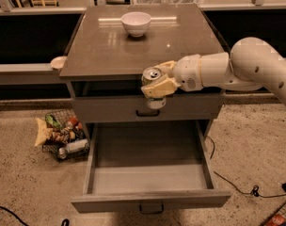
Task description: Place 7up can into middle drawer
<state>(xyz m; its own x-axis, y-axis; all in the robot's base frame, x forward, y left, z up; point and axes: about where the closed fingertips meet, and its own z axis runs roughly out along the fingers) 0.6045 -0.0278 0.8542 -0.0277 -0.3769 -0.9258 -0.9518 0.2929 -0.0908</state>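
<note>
My gripper [157, 84] is shut on the 7up can [154, 87], a pale white-and-green can with a silver top, held upright. The can hangs in front of the cabinet's top edge, over the upper drawer front [147, 108] and above the back part of the open middle drawer [150, 173]. The middle drawer is pulled fully out; its grey inside shows nothing in it. My white arm [237, 69] reaches in from the right.
A white bowl [136, 23] stands at the back of the cabinet top [110, 51]. A wire basket of snacks [63, 135] sits on the floor left of the drawer. Cables [246, 187] lie on the floor at right. A small pale dish [58, 62] sits on the left ledge.
</note>
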